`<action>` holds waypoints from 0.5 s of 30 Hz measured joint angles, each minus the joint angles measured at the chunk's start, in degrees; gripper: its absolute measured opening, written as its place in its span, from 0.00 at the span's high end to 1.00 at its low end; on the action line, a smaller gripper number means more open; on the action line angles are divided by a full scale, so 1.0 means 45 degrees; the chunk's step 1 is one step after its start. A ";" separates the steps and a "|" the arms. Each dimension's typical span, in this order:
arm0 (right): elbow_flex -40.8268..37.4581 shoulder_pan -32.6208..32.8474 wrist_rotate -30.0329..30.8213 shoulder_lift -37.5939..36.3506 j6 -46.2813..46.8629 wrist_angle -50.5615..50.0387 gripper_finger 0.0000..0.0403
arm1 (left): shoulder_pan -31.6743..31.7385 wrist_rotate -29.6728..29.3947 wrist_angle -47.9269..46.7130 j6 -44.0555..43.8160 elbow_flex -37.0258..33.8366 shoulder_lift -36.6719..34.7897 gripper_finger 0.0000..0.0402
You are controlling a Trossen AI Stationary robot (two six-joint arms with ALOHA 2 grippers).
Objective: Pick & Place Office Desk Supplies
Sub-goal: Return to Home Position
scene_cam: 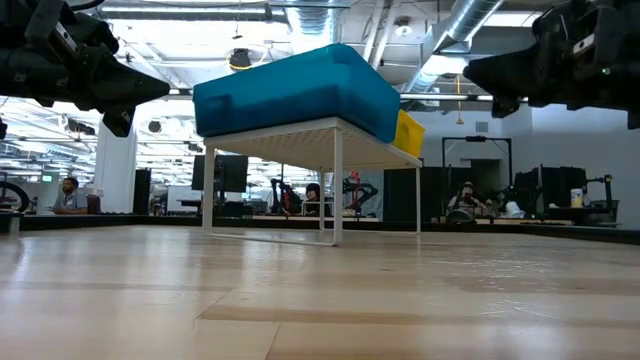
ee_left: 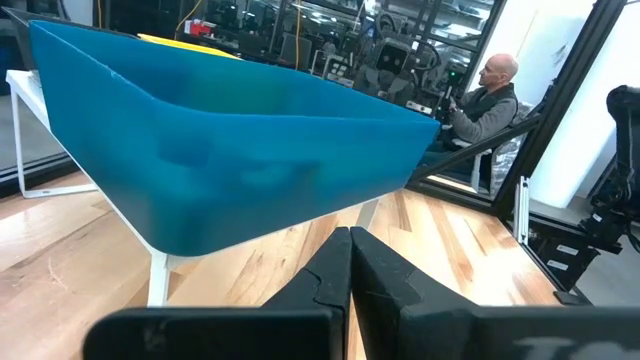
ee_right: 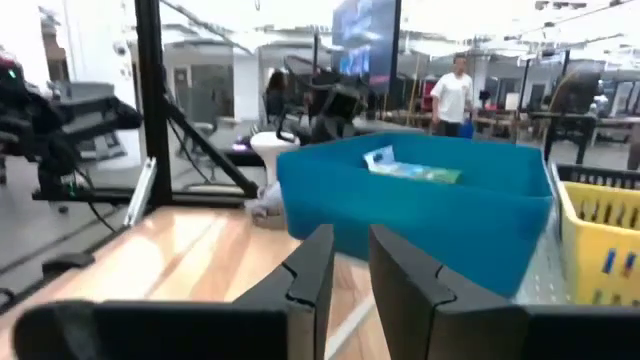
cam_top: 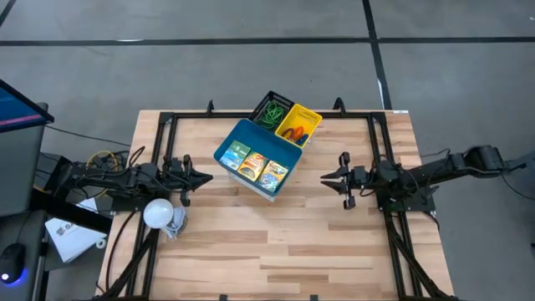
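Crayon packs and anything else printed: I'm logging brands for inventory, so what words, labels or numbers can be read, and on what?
No text can be read in any view.
Crayon packs in the blue tray: printed fronts, too small to read.
White papers beside the table: marks too small to read.
Yellow tray, black tray: no label visible.

Two matte black, angular arms: the left arm [cam_top: 125,177] at nine o'clock trails black cables [cam_top: 134,238] and a yellow wire [cam_top: 102,156]; the right arm [cam_top: 435,171] at three o'clock ends in the right gripper [ee_right: 350,235], with wedge-shaped fingers [ee_right: 305,275].
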 joint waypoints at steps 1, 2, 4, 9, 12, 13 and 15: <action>0.0000 0.0001 0.0000 -0.0199 -0.0016 -0.0306 0.84 | 0.0000 0.0000 0.0000 0.0005 0.0000 0.0000 1.00; 0.0000 0.0005 0.0000 -0.0398 -0.0012 -0.0642 0.84 | 0.0000 0.0000 0.0000 0.0000 0.0000 0.0000 1.00; 0.0000 0.0005 -0.0005 -0.0761 -0.0011 -0.1271 0.84 | 0.0003 0.0000 0.0000 0.0000 0.0000 0.0000 1.00; -0.0005 0.0005 -0.0003 -0.2003 -0.0321 -0.2972 0.84 | 0.0003 0.0000 0.0000 0.0003 0.0000 0.0000 1.00; -0.0005 0.0005 -0.0005 -0.3060 -0.0606 -0.4325 0.84 | 0.0000 0.0000 0.0000 0.0000 0.0000 0.0000 1.00; -0.0005 0.0005 0.0000 -0.3491 -0.0658 -0.4738 0.84 | 0.0000 0.0000 0.0000 0.0002 0.0000 0.0000 1.00; -0.0005 0.0005 0.0000 -0.4334 -0.0674 -0.5860 0.84 | 0.0000 0.0000 0.0000 0.0002 0.0000 0.0000 1.00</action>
